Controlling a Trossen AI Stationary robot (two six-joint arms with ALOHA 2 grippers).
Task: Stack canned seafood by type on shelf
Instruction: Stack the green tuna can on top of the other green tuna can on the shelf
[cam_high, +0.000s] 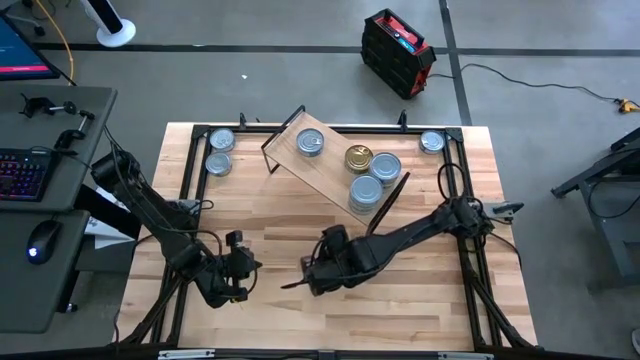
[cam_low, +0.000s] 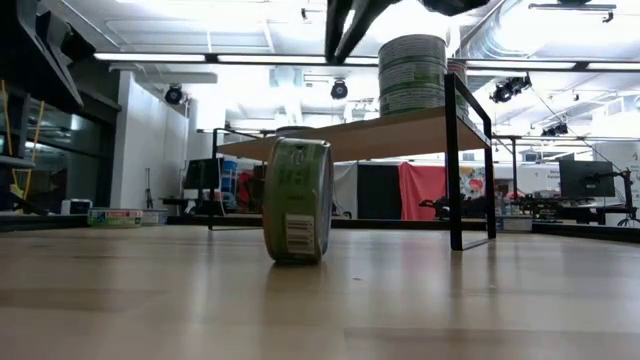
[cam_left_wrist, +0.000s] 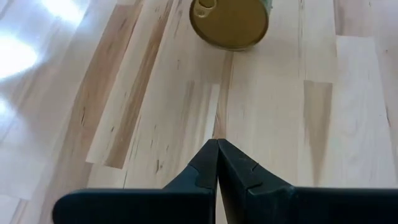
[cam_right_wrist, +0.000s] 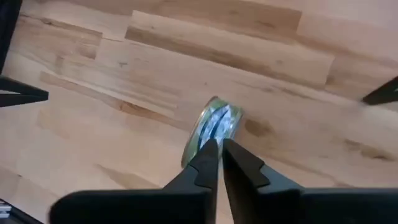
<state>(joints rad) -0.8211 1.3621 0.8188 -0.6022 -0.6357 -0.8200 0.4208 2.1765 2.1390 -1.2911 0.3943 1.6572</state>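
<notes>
Right claw (cam_right_wrist: 217, 152) is sitting shut, fingers pressed together, hanging just over a can on its edge (cam_right_wrist: 213, 130) at centre frame of its wrist view; nothing gripped. In the high view the right claw (cam_high: 312, 272) is at lower centre. Left claw (cam_left_wrist: 217, 163) is also shut and empty, at lower left-centre of the high view (cam_high: 243, 268), pointing at the gold end of what looks like the same can (cam_left_wrist: 229, 22) at the top of its wrist view. Low view is showing that can (cam_low: 297, 200) standing on its rim at frame centre, label side on, on the counter (cam_low: 450, 300), in front of the shelf.

Shelf (cam_high: 325, 168) is lying angled in the upper centre of the high view, carrying a silver-blue can (cam_high: 311, 142) at its upper end, and a gold can (cam_high: 359, 157) touching a cluster of silver-blue cans (cam_high: 378, 172) at its lower right end. More cans are waiting off the shelf: two (cam_high: 220, 150) at upper left, one (cam_high: 432, 142) at upper right.

Step in hand, judging: picking up the rolled can. The claw is needing to open wide first, then come down astride the flat faces, not the curved wall, since a can on edge is likely rolling away at any nudge. Closing slowly, lifting, turning it flat, then setting it on the gold can by type.
</notes>
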